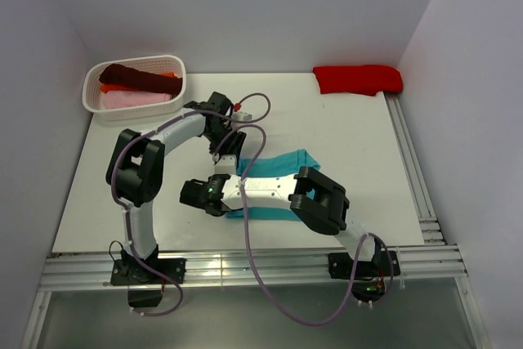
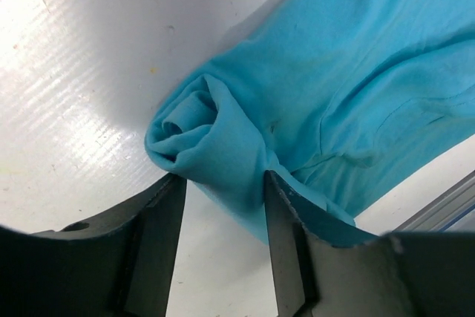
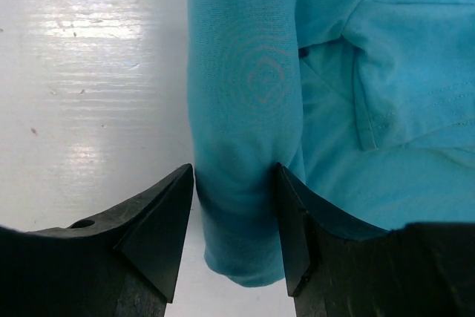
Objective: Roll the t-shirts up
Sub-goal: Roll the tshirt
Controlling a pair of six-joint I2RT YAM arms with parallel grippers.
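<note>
Worktop: white and glossy [image 1: 343, 128], with walls rising at its far, left and right edges.
Far left corner: a white lattice basket [image 1: 181, 79] stands on it.
Far right corner: a bundled red t-shirt [image 1: 358, 79] lies by the far edge.
Middle, toward the near edge: a teal t-shirt [image 1: 282, 165] lies flat, its left part wound into a roll on the surface.
Near edge: metal rails [image 1: 261, 266] run along it.

1. No text, label, brand, number or sign can be read in any of the three views.
2. The teal t-shirt [image 3: 386, 50] shows only plain cloth and stitched seams in both wrist views, with no print or tag that can be made out.
</note>
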